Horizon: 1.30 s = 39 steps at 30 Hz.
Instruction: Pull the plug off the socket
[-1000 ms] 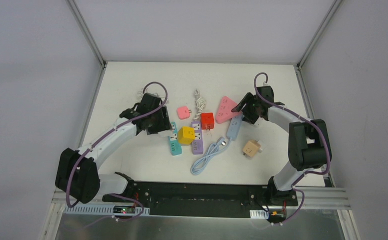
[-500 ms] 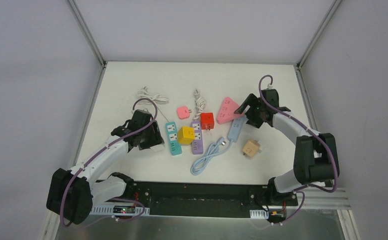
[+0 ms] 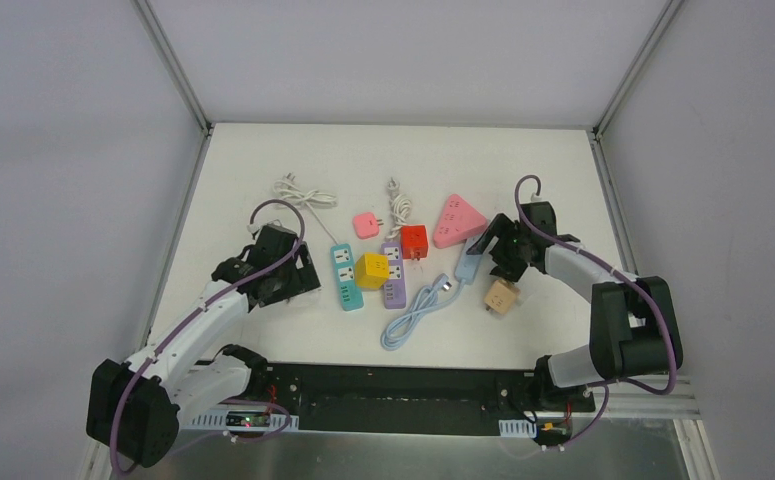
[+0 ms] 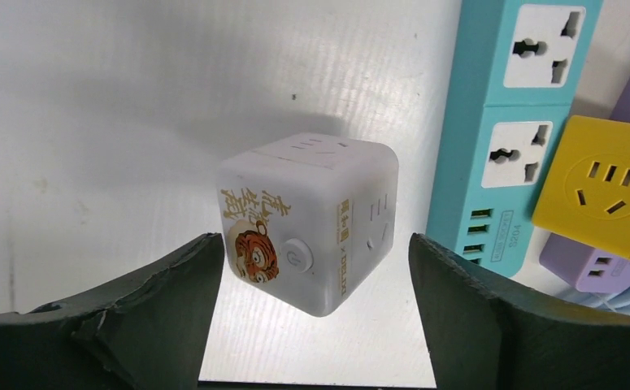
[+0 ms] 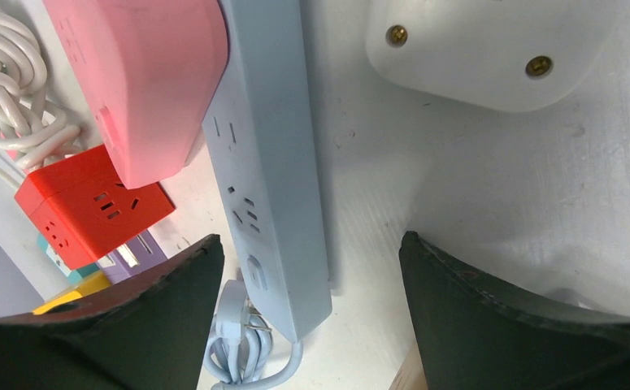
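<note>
— Beside the teal strip (image 4: 506, 146), the white cube socket (image 4: 307, 231) drops free between the wide jaws of the left gripper (image 4: 315, 244); the right gripper (image 5: 310, 242) gapes, empty, over the blue strip (image 5: 267, 146).
— An off-centre squeeze could twist the cube, skidding it away.

Both arms reach forward; left gripper (image 4: 315, 248) and right gripper (image 5: 311, 244) have jaws spread (seemingly gripping nothing).

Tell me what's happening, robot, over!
Both open: left pincer straddles white cube, not gripping; right pincer hovers over pale blue strip. Cube falling to table, unplugged. Teal strip close beside, not touching.
</note>
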Motion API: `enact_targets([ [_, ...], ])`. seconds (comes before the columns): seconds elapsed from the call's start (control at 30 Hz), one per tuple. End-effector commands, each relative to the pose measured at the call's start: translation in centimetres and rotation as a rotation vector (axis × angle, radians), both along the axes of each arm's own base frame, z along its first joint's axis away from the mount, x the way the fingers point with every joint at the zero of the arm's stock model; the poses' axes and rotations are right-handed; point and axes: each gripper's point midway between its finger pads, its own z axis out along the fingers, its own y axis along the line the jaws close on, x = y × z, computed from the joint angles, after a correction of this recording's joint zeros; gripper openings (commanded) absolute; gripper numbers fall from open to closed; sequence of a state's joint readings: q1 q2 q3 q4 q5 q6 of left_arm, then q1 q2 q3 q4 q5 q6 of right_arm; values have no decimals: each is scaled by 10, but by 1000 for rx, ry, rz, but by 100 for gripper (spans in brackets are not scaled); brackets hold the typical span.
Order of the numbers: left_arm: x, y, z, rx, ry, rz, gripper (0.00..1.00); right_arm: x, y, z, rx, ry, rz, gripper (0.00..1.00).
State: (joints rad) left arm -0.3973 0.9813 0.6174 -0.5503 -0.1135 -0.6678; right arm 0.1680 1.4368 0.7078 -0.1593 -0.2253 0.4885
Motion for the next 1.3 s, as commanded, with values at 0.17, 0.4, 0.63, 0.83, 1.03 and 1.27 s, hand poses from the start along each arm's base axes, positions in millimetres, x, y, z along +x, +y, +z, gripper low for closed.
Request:
enact_targets([
  [0.17,10,29,36,122,-85,71,88,3,5,2,15,-21,22,80],
  [0.4,24,28,82,98,-249,46,88,-2,0,-12,-8,40,-6,73],
  [0.63,47,-23,118,-96,-323,-116,87,-1,16,-13,83,20,35,60],
  [0.83,81,-105,146,-408,-339,-271,82,-3,14,-28,74,61,8,30],
  [1.03,112,-171,141,-465,-284,-372,82,-11,11,-36,81,65,4,7],
  [1.27,146,-260,119,-512,-201,-488,80,-9,9,-29,114,14,7,0],
])
